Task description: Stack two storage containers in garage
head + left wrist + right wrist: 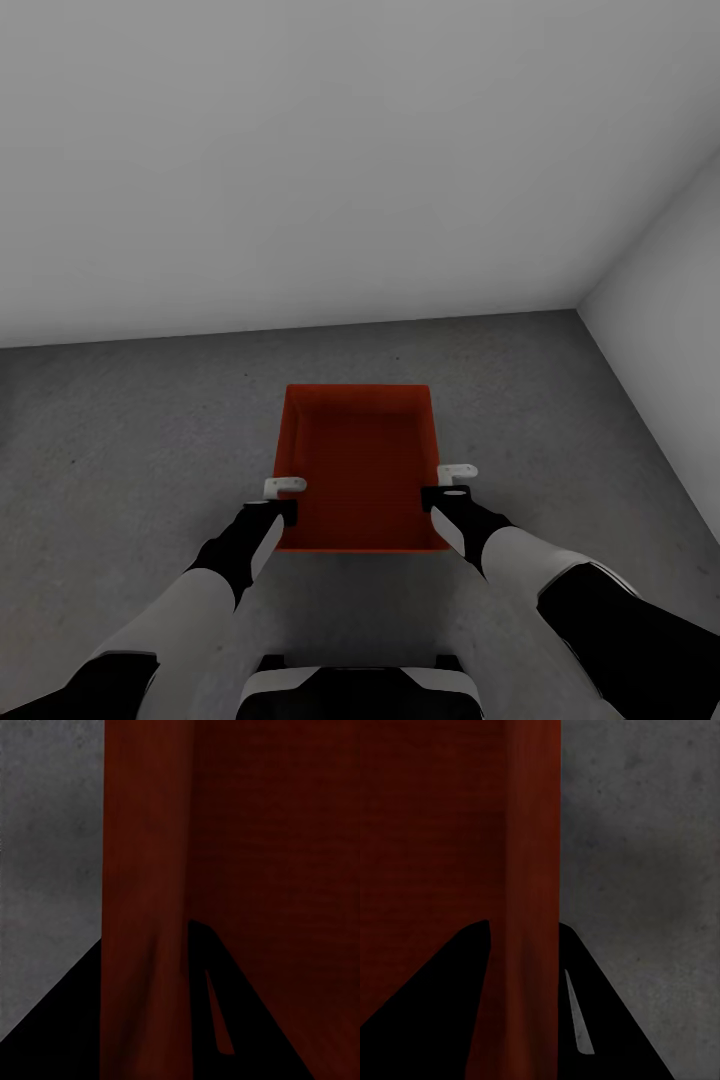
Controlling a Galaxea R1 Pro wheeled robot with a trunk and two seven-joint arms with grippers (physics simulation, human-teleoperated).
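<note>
dark grey mottled concrete floor [120, 450] — one orange-red storage container [358, 465] over it, contact unclear

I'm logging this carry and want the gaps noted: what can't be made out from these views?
- Head view: whether the container rests on the floor; its own body hides its underside.
- Left wrist view: left fingers' tips, behind the wall.
- Head view: second container, not seen.

1. Storage container [358, 470]: plain orange-red, darker in its shadowed inside
2. Floor [120, 440]: dark grey, mottled concrete
3. Walls [300, 150]: plain white-grey
4. Left gripper [283, 497] and right gripper [450, 483]: black fingers
5. Arms [180, 610]: white and black
</note>
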